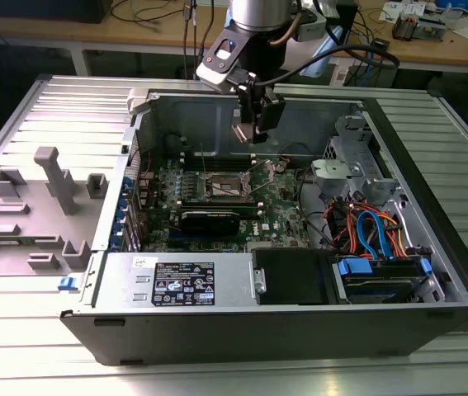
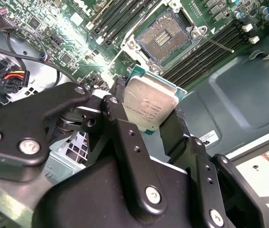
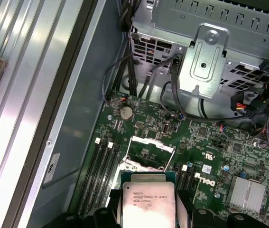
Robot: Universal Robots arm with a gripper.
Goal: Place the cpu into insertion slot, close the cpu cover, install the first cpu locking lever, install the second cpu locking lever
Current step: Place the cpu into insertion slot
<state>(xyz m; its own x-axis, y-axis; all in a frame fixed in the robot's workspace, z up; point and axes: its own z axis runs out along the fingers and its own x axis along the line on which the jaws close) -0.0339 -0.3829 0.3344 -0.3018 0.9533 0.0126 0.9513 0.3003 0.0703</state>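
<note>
One step, placing, is in hand: the tool (image 2: 146, 113) grips the cpu (image 2: 152, 100) above the insertion slot (image 2: 165, 38), needing square alignment.

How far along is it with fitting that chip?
Nothing is finished. The black gripper grips the small silver-grey square chip above the green board. The black-rimmed square socket is empty, its shiny metal cover frame raised, so seating, cover and both levers remain.

We see the arm (image 1: 257, 13) hanging from above in the exterior view, wrist aiming the gripper (image 1: 250, 129) downward. In the second wrist view its two black fingers (image 2: 125, 130) pinch the cpu (image 2: 149, 103) by opposite edges
</note>
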